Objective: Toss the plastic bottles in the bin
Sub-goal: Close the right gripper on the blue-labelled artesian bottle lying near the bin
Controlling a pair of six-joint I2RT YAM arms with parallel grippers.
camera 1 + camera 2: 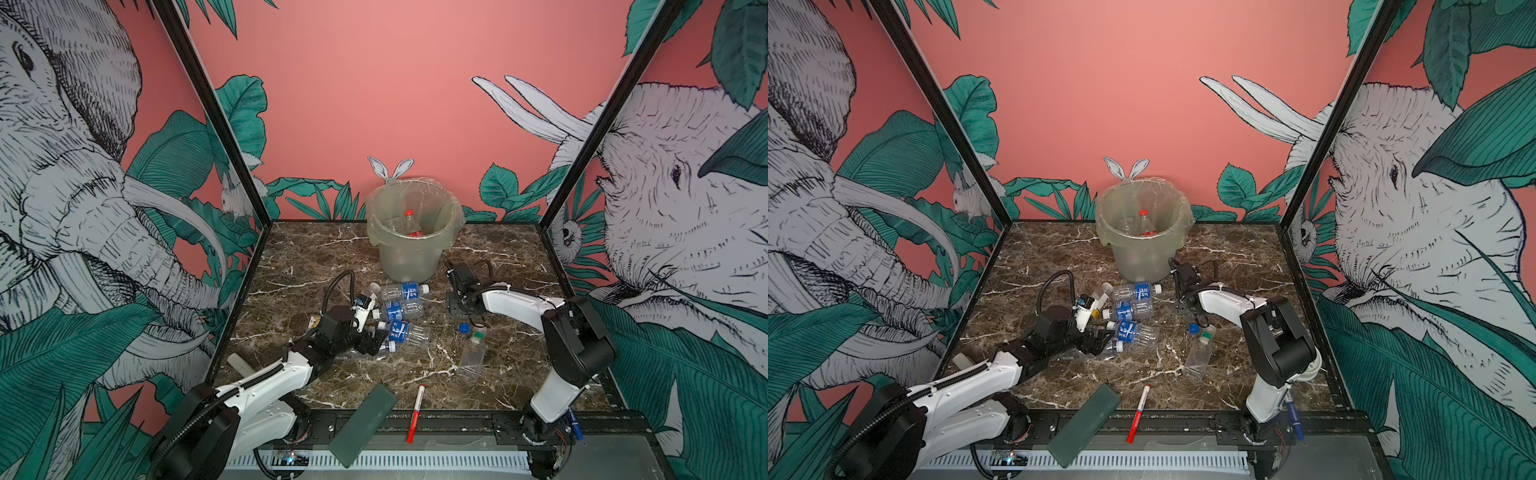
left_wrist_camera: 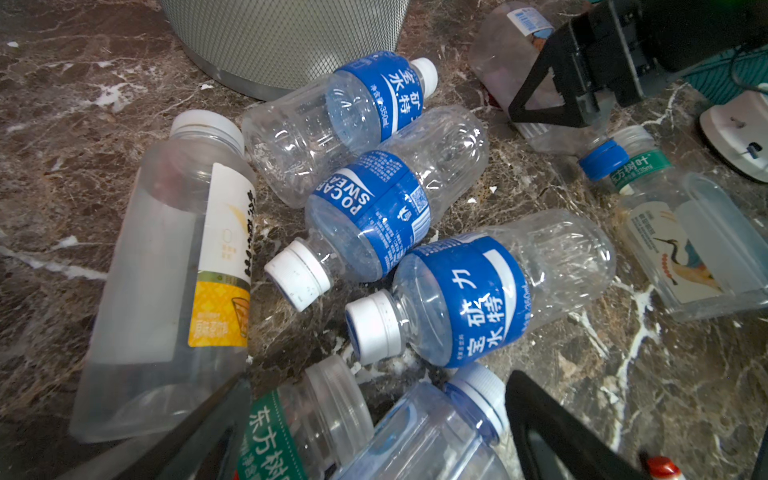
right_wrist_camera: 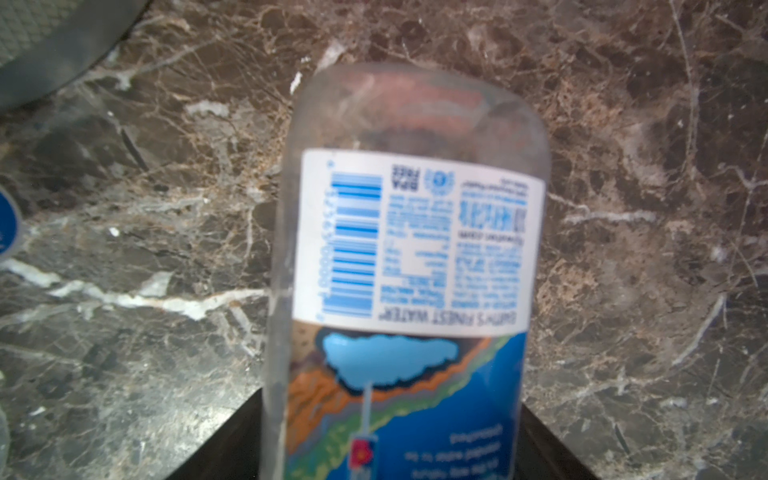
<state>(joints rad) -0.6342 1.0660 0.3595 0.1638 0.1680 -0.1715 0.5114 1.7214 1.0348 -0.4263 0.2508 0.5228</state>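
Right gripper (image 3: 390,415) straddles lying bottle (image 3: 411,232), long axis running straight out between jaws; clamping not discernible. Left gripper (image 2: 378,399) wide, farther.

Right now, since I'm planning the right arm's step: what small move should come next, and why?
Probably close the right gripper firmly on the bottle. It lies on the table between the jaws, but the wrist view doesn't show a sure grip. Lifting it to the bin would follow.
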